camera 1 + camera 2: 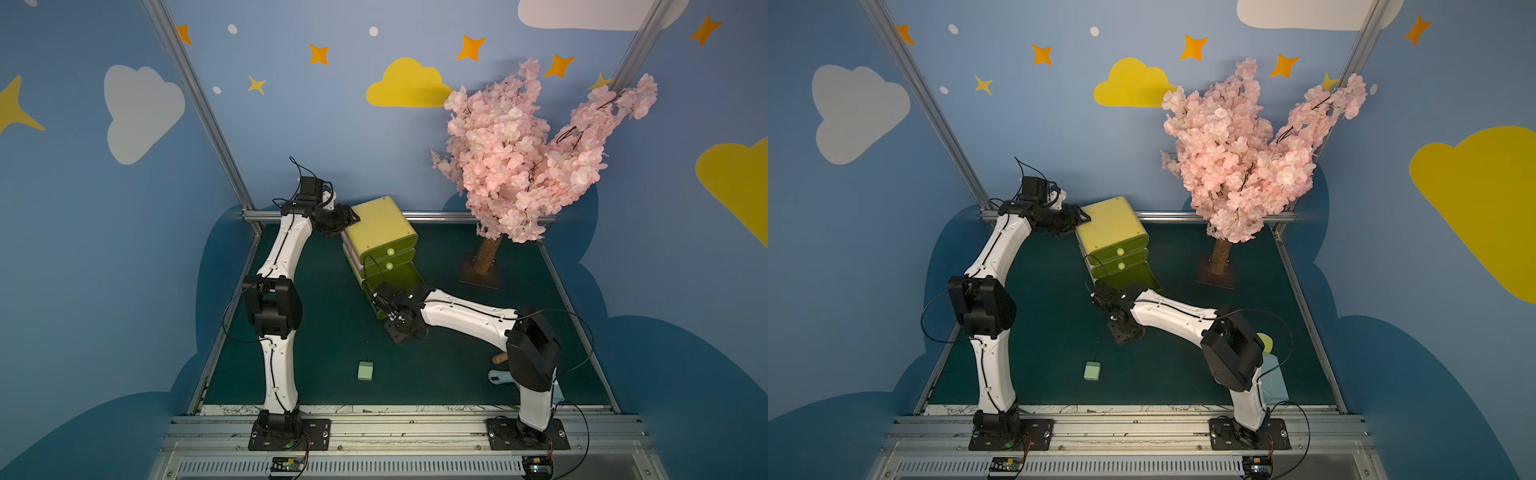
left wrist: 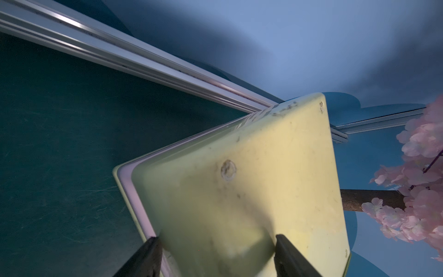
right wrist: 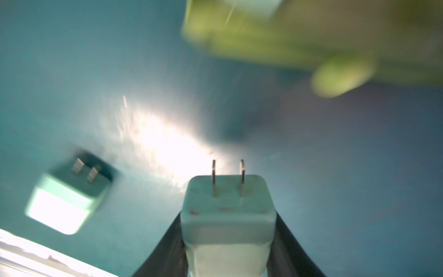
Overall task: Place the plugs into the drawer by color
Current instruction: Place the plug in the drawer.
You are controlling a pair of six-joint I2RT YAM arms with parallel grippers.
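right gripper (image 3: 229, 217) pinching rounded mint plug (image 3: 227, 199), left gripper (image 2: 215, 238) clamping scuffed plastic drawer (image 2: 251, 172)

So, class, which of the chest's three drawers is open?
The bottom drawer: it is pulled out forward, with its inside showing. The top drawer and the middle drawer above it sit shut and flush.

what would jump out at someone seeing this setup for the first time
The pink blossom tree at the back right draws the eye first. In the middle stands the yellow-green drawer chest, its bottom drawer pulled out, with the left gripper at its rear top corner. In front of it the right gripper holds a mint green plug, prongs outward, while a second mint green plug lies loose nearer the front.
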